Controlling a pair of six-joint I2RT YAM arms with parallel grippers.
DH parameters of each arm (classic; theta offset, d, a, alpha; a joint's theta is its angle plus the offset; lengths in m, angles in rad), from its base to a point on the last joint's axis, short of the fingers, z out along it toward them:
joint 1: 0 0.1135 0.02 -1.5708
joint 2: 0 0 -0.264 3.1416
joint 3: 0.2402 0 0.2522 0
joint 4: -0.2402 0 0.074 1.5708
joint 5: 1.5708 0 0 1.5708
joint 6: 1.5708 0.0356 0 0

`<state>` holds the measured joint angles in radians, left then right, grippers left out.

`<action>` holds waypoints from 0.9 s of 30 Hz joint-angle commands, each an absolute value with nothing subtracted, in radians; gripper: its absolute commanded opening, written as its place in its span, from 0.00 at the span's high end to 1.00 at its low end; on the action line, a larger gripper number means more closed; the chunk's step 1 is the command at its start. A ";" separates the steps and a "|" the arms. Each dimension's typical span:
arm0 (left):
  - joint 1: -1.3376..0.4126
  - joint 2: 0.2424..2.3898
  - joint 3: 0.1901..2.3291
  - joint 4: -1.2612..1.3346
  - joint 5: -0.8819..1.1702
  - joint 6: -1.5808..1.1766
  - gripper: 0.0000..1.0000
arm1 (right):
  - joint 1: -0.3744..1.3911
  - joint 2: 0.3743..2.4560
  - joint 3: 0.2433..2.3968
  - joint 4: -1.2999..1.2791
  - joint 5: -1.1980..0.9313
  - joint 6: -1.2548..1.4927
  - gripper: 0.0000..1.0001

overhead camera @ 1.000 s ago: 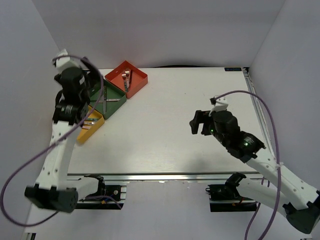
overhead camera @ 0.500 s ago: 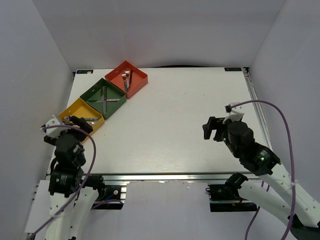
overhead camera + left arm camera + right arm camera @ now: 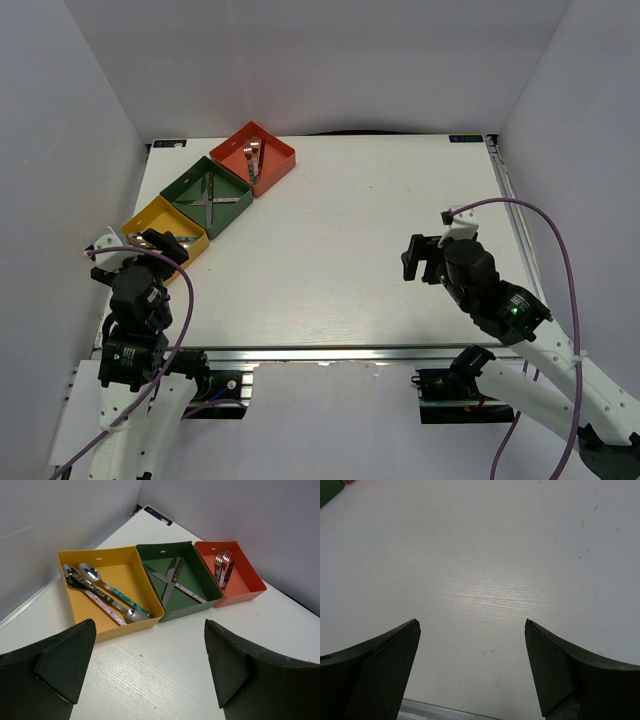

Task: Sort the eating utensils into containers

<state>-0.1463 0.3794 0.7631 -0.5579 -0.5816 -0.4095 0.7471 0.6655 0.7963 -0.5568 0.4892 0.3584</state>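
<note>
Three trays stand in a diagonal row at the table's far left. The yellow tray (image 3: 190,244) (image 3: 125,629) holds spoons (image 3: 102,592), some with teal handles. The dark green tray (image 3: 190,186) (image 3: 197,575) holds crossed knives (image 3: 172,580). The red-orange tray (image 3: 275,160) (image 3: 245,580) holds forks (image 3: 222,562). My left gripper (image 3: 130,262) (image 3: 150,625) is open and empty, high over the table just in front of the yellow tray. My right gripper (image 3: 420,258) (image 3: 471,622) is open and empty over bare table at the right. No loose utensil shows on the table.
White walls enclose the table on the left, back and right. A metal rail (image 3: 330,352) runs along the near edge, also seen in the right wrist view (image 3: 435,711). A purple cable (image 3: 540,215) loops above the right arm.
My left arm has pulled back from above the trays to the near left corner, gripper empty. My right gripper has shifted right and toward the near edge.
</note>
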 commanded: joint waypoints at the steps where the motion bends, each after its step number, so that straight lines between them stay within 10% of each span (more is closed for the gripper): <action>1: -0.149 0.385 0.753 -0.545 -0.548 -0.402 0.02 | 0.746 0.631 0.824 -0.558 0.514 0.368 0.11; 27: -0.149 0.391 0.753 -0.549 -0.563 -0.407 0.02 | 0.746 0.598 0.805 -0.574 0.489 0.387 0.11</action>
<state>-0.1463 0.3882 0.7597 -0.5529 -0.5613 -0.4084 0.7471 0.6022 0.7963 -0.5812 0.4873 0.3801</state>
